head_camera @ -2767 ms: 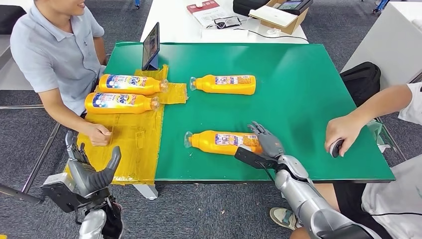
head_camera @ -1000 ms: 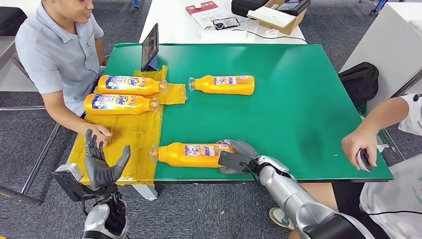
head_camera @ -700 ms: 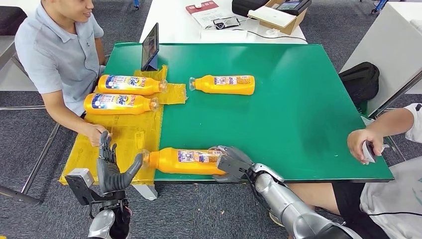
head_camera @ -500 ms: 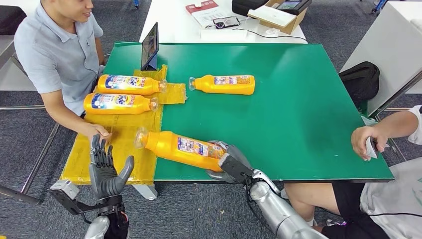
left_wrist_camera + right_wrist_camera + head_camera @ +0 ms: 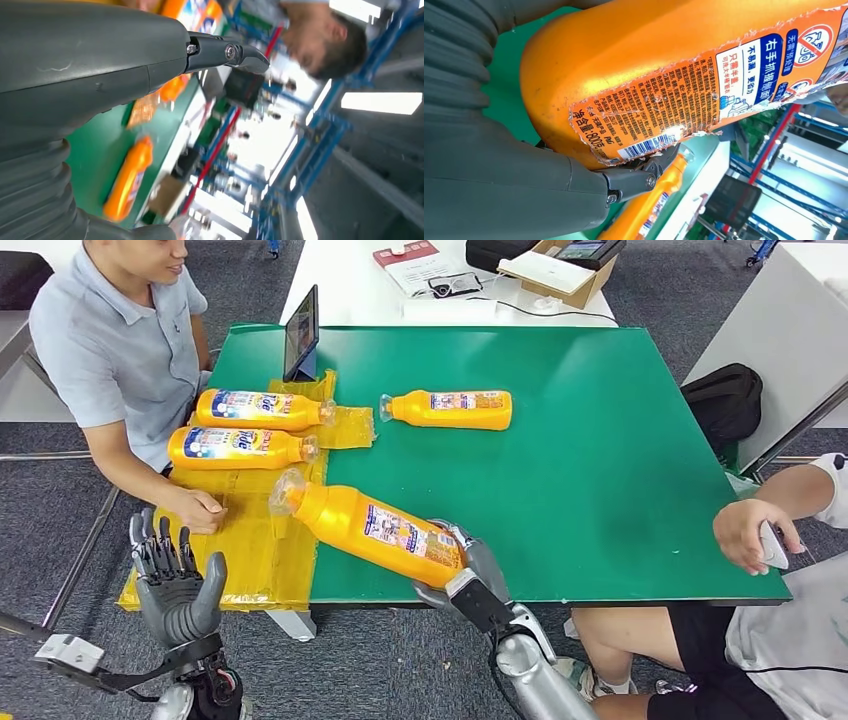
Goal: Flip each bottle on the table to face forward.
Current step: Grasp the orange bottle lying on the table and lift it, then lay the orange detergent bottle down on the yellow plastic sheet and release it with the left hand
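Fingers of right hand wrapped round base of orange bottle, holding it tilted, neck raised toward yellow sheet, base low over near edge of green table. Back label with barcode facing up. Left hand raised off table's near-left corner, fingers spread apart, holding nothing. Second bottle lying mid-table, back label up. Two more bottles lying on yellow sheet, front labels up. Person's hand resting on sheet.
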`<state>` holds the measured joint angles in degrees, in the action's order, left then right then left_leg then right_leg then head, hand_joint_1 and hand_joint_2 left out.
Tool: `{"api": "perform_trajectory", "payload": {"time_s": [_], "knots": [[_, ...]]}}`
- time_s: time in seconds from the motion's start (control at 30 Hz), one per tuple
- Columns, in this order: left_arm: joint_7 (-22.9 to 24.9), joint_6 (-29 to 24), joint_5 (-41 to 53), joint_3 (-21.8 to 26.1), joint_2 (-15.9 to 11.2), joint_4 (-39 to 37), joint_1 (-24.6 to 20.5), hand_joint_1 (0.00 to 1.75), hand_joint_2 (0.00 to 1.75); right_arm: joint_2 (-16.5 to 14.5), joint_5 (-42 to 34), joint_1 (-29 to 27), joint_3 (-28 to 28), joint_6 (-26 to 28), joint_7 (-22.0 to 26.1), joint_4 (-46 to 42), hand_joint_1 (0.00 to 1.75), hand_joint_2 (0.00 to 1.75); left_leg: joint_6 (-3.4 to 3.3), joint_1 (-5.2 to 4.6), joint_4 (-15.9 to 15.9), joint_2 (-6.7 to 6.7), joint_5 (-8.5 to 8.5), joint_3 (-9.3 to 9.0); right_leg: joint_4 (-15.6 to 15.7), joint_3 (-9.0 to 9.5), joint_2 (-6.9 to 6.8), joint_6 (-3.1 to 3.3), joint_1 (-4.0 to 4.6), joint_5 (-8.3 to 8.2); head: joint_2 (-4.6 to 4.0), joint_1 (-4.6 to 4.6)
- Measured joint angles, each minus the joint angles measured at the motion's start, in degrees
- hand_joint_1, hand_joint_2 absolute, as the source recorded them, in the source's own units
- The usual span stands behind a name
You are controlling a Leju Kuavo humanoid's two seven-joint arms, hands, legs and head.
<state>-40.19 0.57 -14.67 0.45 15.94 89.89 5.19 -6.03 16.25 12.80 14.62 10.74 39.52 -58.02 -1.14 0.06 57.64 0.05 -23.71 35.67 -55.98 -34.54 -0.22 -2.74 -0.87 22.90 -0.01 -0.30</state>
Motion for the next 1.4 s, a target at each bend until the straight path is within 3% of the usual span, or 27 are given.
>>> {"api": "perform_trajectory", "payload": {"time_s": [0.17, 0.5, 0.7, 1.1, 1.4], "knots": [[0.0, 7.5, 5.6, -4.8, -0.7, -3.7, -0.8, 0.0, 1.75, -0.4, -1.2, 1.1, 0.1, -0.5, 0.4, -1.7, 1.75, 1.75, 0.0, -0.01, 0.0, 0.0, 0.01, 0.01, 0.0, 0.01, 0.01, -0.01, -0.01, -0.02, 0.0, 0.0], [0.1, 11.3, 9.0, -9.9, -1.9, -8.8, -2.6, 0.0, 1.75, -0.6, -2.9, 3.7, 1.1, -0.6, 0.5, -3.1, 1.75, 1.75, -0.01, -0.01, 0.0, -0.04, 0.03, 0.02, 0.0, 0.01, -0.04, -0.02, -0.01, -0.02, 0.01, -0.01], [2.3, 19.0, 8.3, -15.1, -3.5, -15.8, -6.1, 0.0, 1.75, -1.7, -0.4, 9.6, 5.7, -4.8, 0.5, -0.8, 1.75, 1.75, -0.01, 0.0, 0.0, -0.03, 0.03, 0.02, 0.0, 0.0, -0.03, -0.01, 0.0, -0.02, -0.01, 0.0], [4.6, 19.6, 6.0, -15.6, -4.8, -17.7, -7.6, 0.0, 1.75, -3.1, 0.0, 10.2, 9.5, -4.3, 0.5, 1.7, 1.75, 1.75, -0.01, 0.0, 0.0, -0.02, 0.03, 0.04, 0.0, -0.02, -0.03, -0.01, 0.0, -0.01, 0.0, 0.02], [8.3, 11.7, 0.3, -13.9, -4.6, -13.9, -8.1, 0.0, 1.75, -5.0, -2.5, 7.5, 17.6, -4.0, 0.4, 3.5, 1.75, 1.75, 0.02, 0.05, 0.0, 0.01, 0.04, 0.1, 0.0, -0.12, -0.02, 0.02, 0.06, 0.0, -0.01, 0.0]]}}
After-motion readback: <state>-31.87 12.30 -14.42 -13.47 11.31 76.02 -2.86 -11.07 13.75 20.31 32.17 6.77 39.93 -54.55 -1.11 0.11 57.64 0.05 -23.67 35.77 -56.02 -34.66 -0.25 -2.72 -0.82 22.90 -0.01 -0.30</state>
